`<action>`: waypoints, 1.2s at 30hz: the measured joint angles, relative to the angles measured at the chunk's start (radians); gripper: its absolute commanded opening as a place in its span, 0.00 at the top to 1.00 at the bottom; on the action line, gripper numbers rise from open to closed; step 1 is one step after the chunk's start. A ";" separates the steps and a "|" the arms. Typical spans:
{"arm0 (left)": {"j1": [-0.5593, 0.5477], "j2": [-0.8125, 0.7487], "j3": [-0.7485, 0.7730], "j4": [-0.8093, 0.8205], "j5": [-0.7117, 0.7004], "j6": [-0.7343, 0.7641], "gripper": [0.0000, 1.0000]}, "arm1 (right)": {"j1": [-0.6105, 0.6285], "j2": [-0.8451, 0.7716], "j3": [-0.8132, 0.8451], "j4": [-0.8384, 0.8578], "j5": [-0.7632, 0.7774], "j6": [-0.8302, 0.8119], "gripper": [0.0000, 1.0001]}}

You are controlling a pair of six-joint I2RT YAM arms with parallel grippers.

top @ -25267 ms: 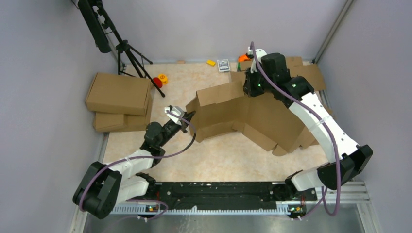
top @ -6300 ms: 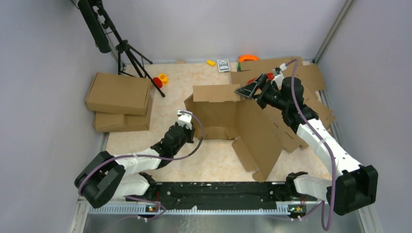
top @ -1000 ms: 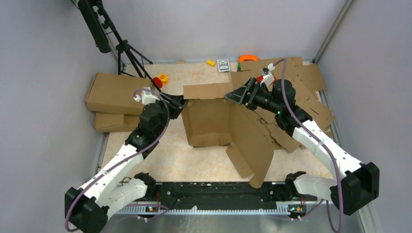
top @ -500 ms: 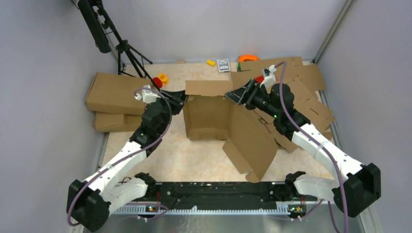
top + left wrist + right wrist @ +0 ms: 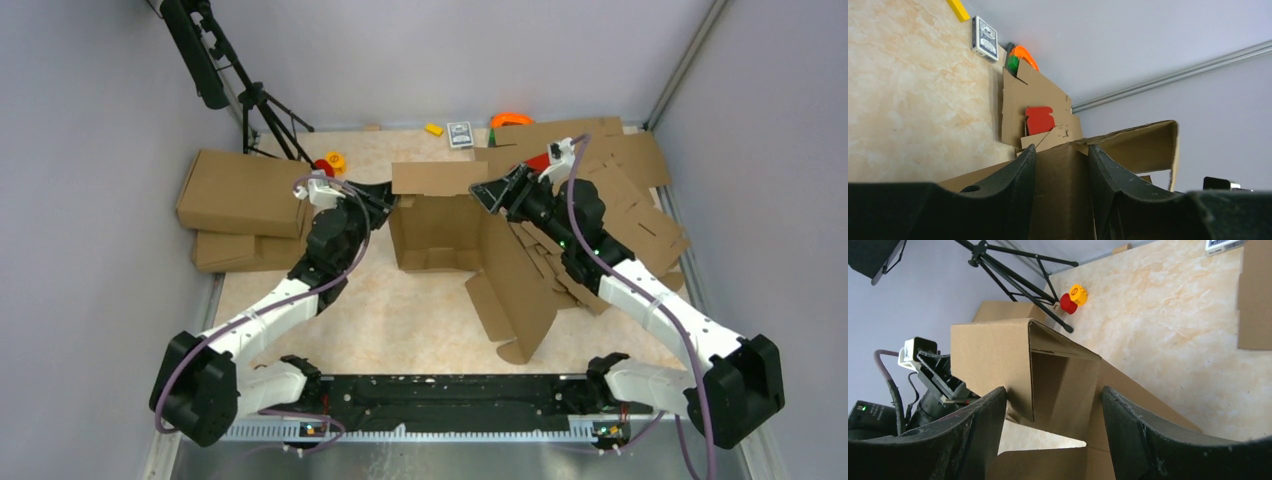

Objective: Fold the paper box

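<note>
Paper box (image 5: 440,235), half formed, over mid-table (image 5: 400,320) between both arms, open side up. Far and side walls raised, rear flap (image 5: 440,178) tipped over the far wall, big lid panel (image 5: 515,290) slanting off the right side toward the near edge. Left gripper (image 5: 1060,149) at the far left corner, cardboard filling the gap between its fingers; clamped on the wall or merely pressed against it, cannot tell. Right gripper (image 5: 1054,391) at the far right corner, fingers spread wide astride the folded corner; gripping or loose, cannot tell either. Heap of flat sheets (image 5: 620,200) just beside the box on the right.

Step in hand, by the look of it: squaring up the far wall and tucking its flap inside.

To do it well:
- Brace the left corner against swaying above the tabletop.
- Push the flap down along its crease, not at its middle, to avoid buckling.
- Bring both corners in together for a straight wall.
- Lift the lid panel clear of the loose sheets before swinging it over, to avoid dragging one along.
</note>
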 measured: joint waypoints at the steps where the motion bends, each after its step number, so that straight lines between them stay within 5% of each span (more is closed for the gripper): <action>1: -0.002 0.004 -0.007 0.006 0.001 0.001 0.56 | 0.000 -0.002 -0.015 0.013 0.006 0.002 0.25; 6: -0.005 0.014 -0.021 0.020 0.010 0.003 0.56 | 0.005 -0.013 -0.043 0.026 0.016 0.010 0.06; 23: -0.009 0.016 -0.021 0.020 0.019 0.021 0.56 | 0.006 -0.031 -0.043 0.005 0.179 0.293 0.03; 36: -0.010 0.016 -0.021 0.020 0.031 0.032 0.56 | 0.006 -0.015 0.037 -0.180 0.265 0.475 0.02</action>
